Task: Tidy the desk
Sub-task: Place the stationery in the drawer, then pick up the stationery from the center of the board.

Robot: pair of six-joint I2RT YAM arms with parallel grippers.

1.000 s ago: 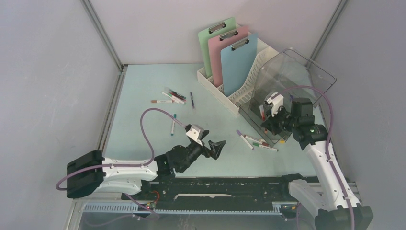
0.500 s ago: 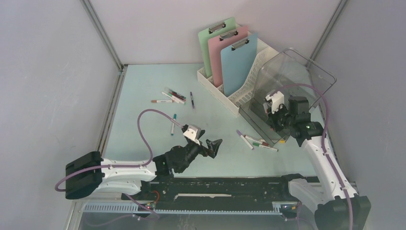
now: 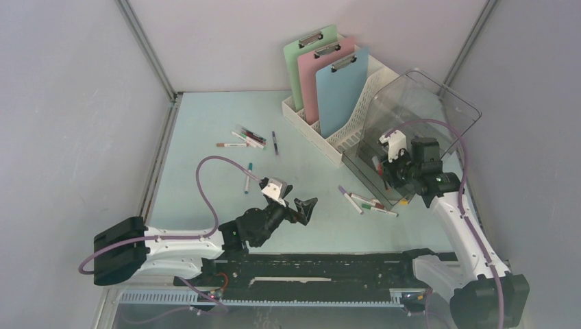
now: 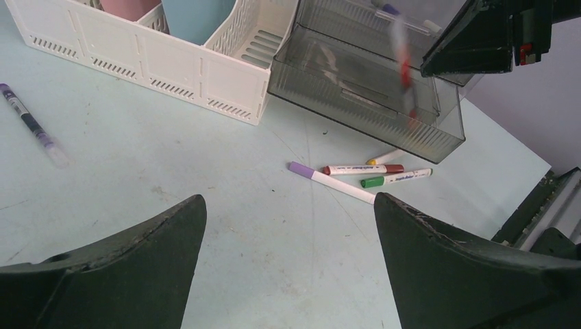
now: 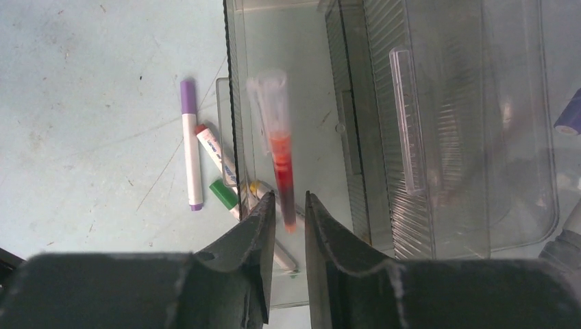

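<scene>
R gripper, jaws cracked open w/ red marker's end seemingly loose btwn tips, hangs over clear bin, desk underneath: I'd open wider & hold position so marker drops inside, clear of rim.

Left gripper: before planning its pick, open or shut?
Open: the left gripper has its black fingers wide apart, only bare pale mint-blue desk between them.

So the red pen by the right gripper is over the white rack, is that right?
Not quite: the red pen by the right gripper is over the clear box instead; the right wrist view shows it.
</scene>
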